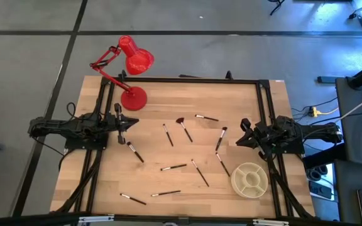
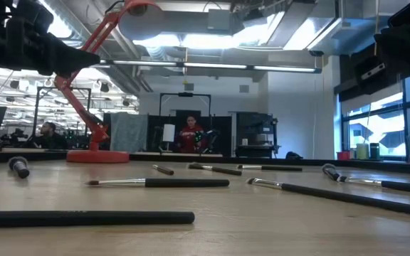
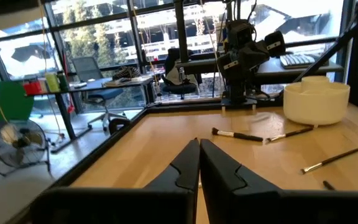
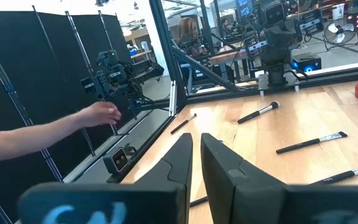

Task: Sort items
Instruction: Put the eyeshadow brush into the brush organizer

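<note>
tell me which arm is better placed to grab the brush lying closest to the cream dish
The right. Its gripper waits at the table's right edge, beside the makeup brush that lies just left of the divided dish. The left gripper sits across the table, fingers shut.

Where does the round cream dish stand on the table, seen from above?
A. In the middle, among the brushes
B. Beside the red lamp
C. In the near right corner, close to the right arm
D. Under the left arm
C: the high view shows the dish in the near right corner, just below the right gripper.
</note>
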You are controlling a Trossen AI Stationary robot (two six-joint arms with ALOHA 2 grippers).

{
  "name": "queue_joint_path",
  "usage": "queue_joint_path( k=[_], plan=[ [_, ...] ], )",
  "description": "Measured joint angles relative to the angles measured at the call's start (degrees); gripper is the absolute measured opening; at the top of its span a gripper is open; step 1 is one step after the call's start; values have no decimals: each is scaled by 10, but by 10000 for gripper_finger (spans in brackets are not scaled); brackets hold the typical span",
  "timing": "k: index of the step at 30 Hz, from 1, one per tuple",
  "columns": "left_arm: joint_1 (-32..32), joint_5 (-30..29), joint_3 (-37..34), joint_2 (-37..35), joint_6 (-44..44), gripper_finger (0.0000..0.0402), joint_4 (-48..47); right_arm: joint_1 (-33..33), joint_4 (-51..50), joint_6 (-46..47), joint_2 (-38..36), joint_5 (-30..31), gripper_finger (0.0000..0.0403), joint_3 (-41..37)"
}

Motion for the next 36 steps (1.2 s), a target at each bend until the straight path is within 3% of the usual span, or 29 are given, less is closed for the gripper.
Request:
queue_joint_path(
  k=[12, 19, 28, 36],
  plan=[
    [0, -3, 0, 0, -1, 11, 1, 0, 0, -1, 0, 0, 35, 0],
    [0, -76, 0, 0, 12, 8, 35, 0, 0, -1, 0, 0, 35, 0],
    [0, -55, 0, 0, -46, 10, 49, 0, 0, -74, 0, 0, 35, 0],
    [0, -95, 0, 0, 22, 8, 56, 0, 10, -72, 0, 1, 35, 0]
  ],
)
